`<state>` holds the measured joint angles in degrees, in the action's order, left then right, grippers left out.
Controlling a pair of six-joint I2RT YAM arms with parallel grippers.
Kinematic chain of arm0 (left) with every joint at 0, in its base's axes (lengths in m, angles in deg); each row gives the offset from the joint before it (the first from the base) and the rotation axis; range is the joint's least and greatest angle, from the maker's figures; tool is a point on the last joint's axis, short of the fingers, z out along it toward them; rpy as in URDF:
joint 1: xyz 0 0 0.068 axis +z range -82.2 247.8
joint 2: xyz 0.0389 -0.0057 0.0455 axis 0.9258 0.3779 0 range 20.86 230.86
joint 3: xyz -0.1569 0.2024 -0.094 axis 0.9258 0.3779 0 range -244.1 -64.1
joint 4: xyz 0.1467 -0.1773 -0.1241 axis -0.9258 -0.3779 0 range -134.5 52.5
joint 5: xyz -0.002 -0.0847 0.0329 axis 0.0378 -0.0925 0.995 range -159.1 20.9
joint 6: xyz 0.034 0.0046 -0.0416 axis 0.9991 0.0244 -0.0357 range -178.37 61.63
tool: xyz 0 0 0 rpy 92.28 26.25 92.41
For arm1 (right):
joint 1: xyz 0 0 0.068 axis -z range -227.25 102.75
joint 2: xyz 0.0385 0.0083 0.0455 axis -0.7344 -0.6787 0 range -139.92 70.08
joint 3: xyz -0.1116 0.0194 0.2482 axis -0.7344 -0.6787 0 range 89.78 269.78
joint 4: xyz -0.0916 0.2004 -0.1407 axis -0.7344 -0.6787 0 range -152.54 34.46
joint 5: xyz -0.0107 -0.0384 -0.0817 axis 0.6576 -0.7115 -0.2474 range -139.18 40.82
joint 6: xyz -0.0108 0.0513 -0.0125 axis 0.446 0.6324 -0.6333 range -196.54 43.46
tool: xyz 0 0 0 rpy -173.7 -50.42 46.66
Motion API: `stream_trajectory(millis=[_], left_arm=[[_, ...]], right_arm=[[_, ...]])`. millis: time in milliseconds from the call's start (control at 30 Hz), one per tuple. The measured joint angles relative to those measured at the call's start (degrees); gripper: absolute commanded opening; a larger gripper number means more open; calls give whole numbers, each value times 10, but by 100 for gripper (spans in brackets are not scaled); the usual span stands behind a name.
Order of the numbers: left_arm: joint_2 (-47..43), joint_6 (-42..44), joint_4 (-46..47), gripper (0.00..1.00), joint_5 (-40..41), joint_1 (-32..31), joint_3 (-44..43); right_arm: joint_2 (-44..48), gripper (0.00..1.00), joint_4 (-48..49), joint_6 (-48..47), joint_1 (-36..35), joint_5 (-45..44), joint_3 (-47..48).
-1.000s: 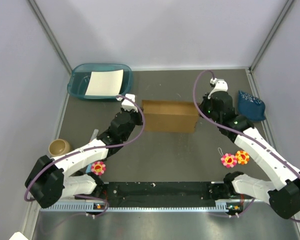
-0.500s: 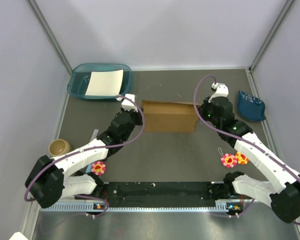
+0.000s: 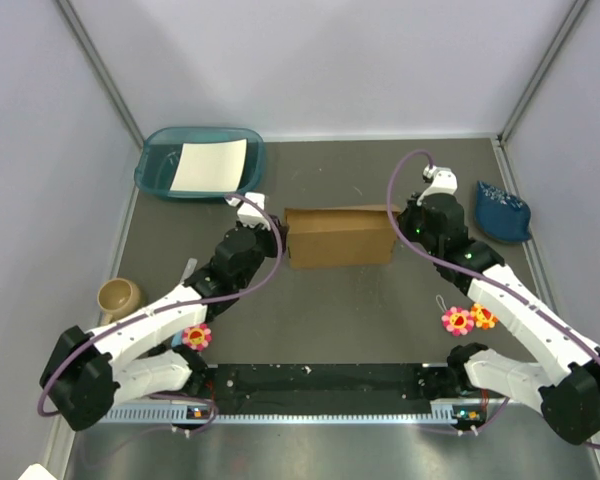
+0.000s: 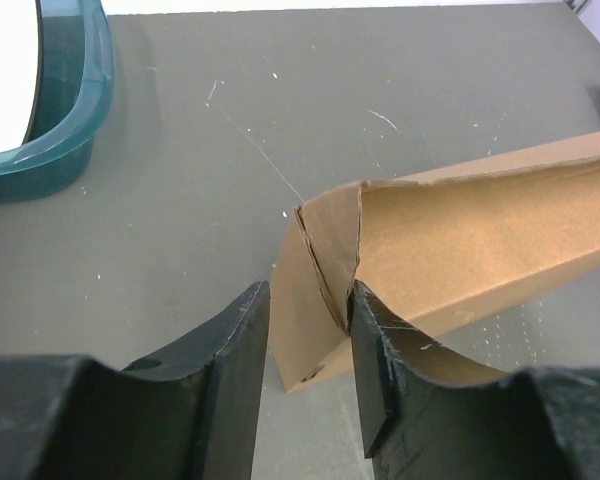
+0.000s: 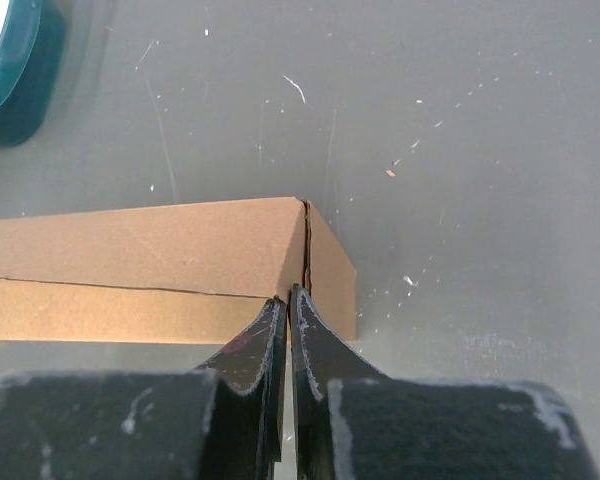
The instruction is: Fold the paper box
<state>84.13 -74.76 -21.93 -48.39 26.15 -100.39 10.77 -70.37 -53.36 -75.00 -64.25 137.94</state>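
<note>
The paper box [image 3: 340, 237] is a brown cardboard block held up above the middle of the dark table, folded into a long shallow shape. My left gripper [image 3: 279, 233] stands open at its left end. In the left wrist view the box's [image 4: 480, 240] creased end flap sits between the fingers of the left gripper [image 4: 308, 300]; the right finger [image 4: 372, 340] touches it, the left one stands off. My right gripper [image 3: 399, 223] is shut, its tips [image 5: 288, 295] pressed against the seam at the near right corner of the box [image 5: 130, 260].
A teal tray [image 3: 160, 172] holding a white sheet [image 3: 208, 165] stands at the back left. A dark blue object [image 3: 502, 210] lies at the far right, a brown cup [image 3: 118, 294] at the left. Flower-shaped pieces [image 3: 468, 318] lie near each arm [image 3: 197, 335].
My left gripper has opened off the box's left end flap and its wrist has shifted slightly back. The box has turned a little. The right gripper stays shut at the right corner.
</note>
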Motion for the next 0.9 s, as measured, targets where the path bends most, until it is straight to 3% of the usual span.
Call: stream_trajectory(millis=[333,900], left_arm=[[-79,-5,-16,50,-27,6,16],[-18,-24,-14,34,-57,26,-6]], right_arm=[[-4,0,-12,5,0,-3,8],[-5,0,-20,9,0,-1,11]])
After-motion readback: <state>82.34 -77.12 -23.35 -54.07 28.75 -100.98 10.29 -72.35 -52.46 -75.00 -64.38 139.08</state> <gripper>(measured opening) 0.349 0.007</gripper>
